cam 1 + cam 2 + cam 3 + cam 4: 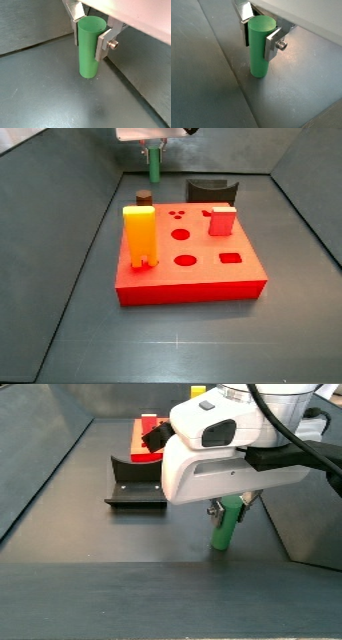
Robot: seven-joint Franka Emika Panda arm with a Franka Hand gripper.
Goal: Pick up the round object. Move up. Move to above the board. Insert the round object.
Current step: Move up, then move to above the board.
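Observation:
The round object (89,50) is a slim green upright peg whose foot looks to rest on the grey floor. It also shows in a wrist view (259,52) and in both side views (155,168) (227,526). My gripper (89,39) is shut on its upper part, with one silver finger (103,46) on each side; the gripper shows too in the wrist view (259,41) and side views (154,146) (223,506). The board (187,280) is a flat red square block with holes, in front of the peg and apart from it.
An orange block (140,236), a short dark-topped peg (140,198) and a small red block (222,220) stand on the board. A dark grey curved piece (209,190) (134,484) lies between board and peg. Grey walls enclose the floor; the peg stands near one.

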